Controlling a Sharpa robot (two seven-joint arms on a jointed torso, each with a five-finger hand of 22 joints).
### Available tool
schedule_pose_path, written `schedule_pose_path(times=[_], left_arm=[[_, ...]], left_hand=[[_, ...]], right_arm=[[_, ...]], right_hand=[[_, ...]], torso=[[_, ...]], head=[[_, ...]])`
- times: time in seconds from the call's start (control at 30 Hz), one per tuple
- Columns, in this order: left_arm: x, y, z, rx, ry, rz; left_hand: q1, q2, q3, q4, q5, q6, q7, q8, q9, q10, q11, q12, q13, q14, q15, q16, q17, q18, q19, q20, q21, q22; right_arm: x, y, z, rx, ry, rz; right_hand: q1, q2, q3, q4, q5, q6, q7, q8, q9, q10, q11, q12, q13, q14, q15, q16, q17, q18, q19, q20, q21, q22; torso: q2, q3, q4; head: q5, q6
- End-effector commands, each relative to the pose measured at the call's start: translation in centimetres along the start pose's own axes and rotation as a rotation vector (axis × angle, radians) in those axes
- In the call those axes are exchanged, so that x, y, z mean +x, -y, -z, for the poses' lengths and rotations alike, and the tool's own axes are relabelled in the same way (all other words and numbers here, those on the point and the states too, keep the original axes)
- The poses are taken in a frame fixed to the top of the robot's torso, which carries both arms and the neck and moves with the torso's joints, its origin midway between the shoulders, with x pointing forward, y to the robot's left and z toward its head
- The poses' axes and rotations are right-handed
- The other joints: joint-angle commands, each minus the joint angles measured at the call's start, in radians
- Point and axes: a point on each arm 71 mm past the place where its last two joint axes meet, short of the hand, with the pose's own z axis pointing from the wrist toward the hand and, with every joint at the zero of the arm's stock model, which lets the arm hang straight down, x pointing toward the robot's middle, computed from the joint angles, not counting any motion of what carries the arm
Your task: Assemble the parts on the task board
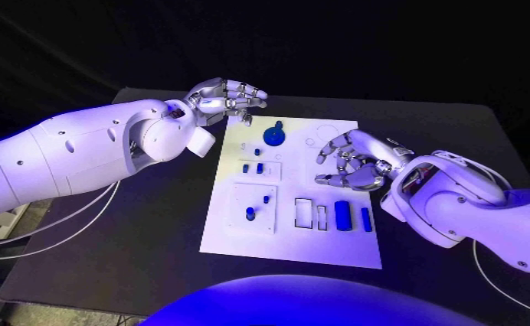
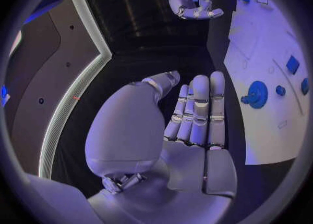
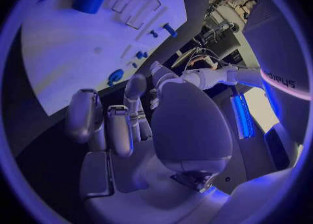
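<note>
Where hands (image 1: 229,99) hover, black table (image 1: 144,219)

You have a black surface (image 1: 155,234) in front of you, and the white task board (image 1: 332,246) lies flat on its middle, long side running away from you. Two thin pale cables (image 1: 67,223) trail across the surface's left part.
</note>
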Motion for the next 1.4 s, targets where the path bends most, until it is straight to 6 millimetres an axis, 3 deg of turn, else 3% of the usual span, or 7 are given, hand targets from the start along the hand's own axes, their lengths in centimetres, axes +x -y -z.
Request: schedule_pose_path(times=[0.03,0.23,0.43,0.73,0.9,1.1,1.4], left_arm=[[0.2,0.0,0.0,0.003,-0.016,0.007],[0.3,-0.1,-0.1,0.002,-0.020,0.008],[0.3,-0.2,-0.1,-0.001,-0.019,0.009],[0.3,-0.3,0.0,-0.002,-0.022,0.010],[0.2,-0.2,0.1,-0.003,-0.020,0.009],[0.2,-0.2,0.2,-0.003,-0.021,0.010],[0.1,-0.2,0.3,-0.004,-0.019,0.009]], left_hand=[[-0.011,0.001,-0.006,0.001,0.005,-0.010,0.012,0.004,0.002,-0.006,0.000,0.004,0.001,0.000,0.003,0.004,0.002,0.015,0.008,0.001,-0.004,-0.001],[-0.011,0.001,-0.006,0.001,0.005,-0.010,0.012,0.004,0.002,-0.006,0.000,0.004,0.001,0.000,0.003,0.004,0.002,0.015,0.008,0.001,-0.004,-0.001],[-0.011,0.001,-0.006,0.001,0.005,-0.010,0.012,0.004,0.002,-0.007,0.000,0.004,0.001,-0.001,0.003,0.004,0.002,0.015,0.008,0.001,-0.004,-0.001],[-0.011,0.001,-0.006,0.001,0.005,-0.010,0.012,0.004,0.002,-0.007,0.000,0.004,0.001,-0.001,0.003,0.004,0.002,0.015,0.008,0.001,-0.004,-0.001],[-0.011,0.001,-0.006,0.001,0.005,-0.010,0.012,0.004,0.002,-0.007,0.000,0.004,0.001,-0.001,0.003,0.004,0.002,0.015,0.008,0.001,-0.004,-0.001],[-0.011,0.001,-0.006,0.001,0.005,-0.010,0.012,0.004,0.002,-0.007,0.000,0.004,0.001,-0.001,0.003,0.004,0.002,0.015,0.008,0.001,-0.004,-0.001],[-0.011,0.001,-0.006,0.001,0.005,-0.010,0.012,0.004,0.002,-0.007,0.000,0.004,0.001,-0.001,0.003,0.004,0.002,0.015,0.008,0.001,-0.004,-0.001]], right_arm=[[0.1,2.0,1.3,0.141,-0.061,-0.112],[0.5,4.1,3.8,0.230,-0.062,-0.069],[1.3,5.0,5.2,0.291,-0.067,-0.034],[3.4,5.2,5.2,0.331,-0.115,-0.014],[4.5,5.4,5.1,0.351,-0.151,-0.006],[5.3,5.5,4.9,0.361,-0.172,0.010],[5.8,5.7,4.6,0.393,-0.188,0.053]], right_hand=[[-0.015,0.039,-0.075,0.010,0.004,-0.016,-0.001,0.051,0.032,0.036,0.004,0.333,0.281,0.059,-0.005,0.012,0.034,-0.013,0.005,0.000,0.008,0.088],[-0.041,0.080,-0.204,0.015,0.006,-0.045,0.001,0.095,0.052,0.082,0.006,0.455,0.418,0.069,-0.002,0.031,0.098,-0.016,0.011,0.002,0.017,0.101],[-0.063,0.087,-0.287,0.018,0.009,-0.041,-0.003,0.114,0.056,0.110,0.004,0.500,0.470,0.076,-0.004,0.042,0.140,-0.021,0.024,0.001,0.043,0.117],[-0.078,0.091,-0.310,0.019,0.011,-0.024,-0.009,0.124,0.059,0.113,-0.001,0.504,0.476,0.079,-0.007,0.047,0.158,-0.025,0.033,-0.001,0.064,0.128],[-0.096,0.101,-0.318,0.019,0.011,-0.011,-0.013,0.130,0.064,0.111,-0.005,0.501,0.474,0.080,-0.010,0.048,0.165,-0.027,0.037,-0.003,0.072,0.133],[-0.109,0.109,-0.320,0.019,0.011,-0.004,-0.016,0.134,0.067,0.110,-0.007,0.498,0.472,0.081,-0.012,0.050,0.174,-0.029,0.040,-0.005,0.081,0.137],[-0.129,0.107,-0.326,0.019,0.012,0.010,-0.022,0.140,0.074,0.111,-0.012,0.496,0.472,0.083,-0.015,0.053,0.184,-0.031,0.046,-0.008,0.093,0.144]], torso=[[-0.003,-0.0001,-0.0064],[-0.005,0.0010,-0.0082],[-0.005,-0.0008,-0.0068],[-0.003,-0.0015,-0.0022],[-0.002,-0.0026,-0.0047],[-0.003,-0.0008,-0.0043],[-0.003,-0.0008,-0.0056]], head=[[-0.027,0.001],[-0.042,0.001],[-0.050,0.000],[-0.050,-0.003],[-0.047,-0.006],[-0.043,-0.007],[-0.041,-0.007]])
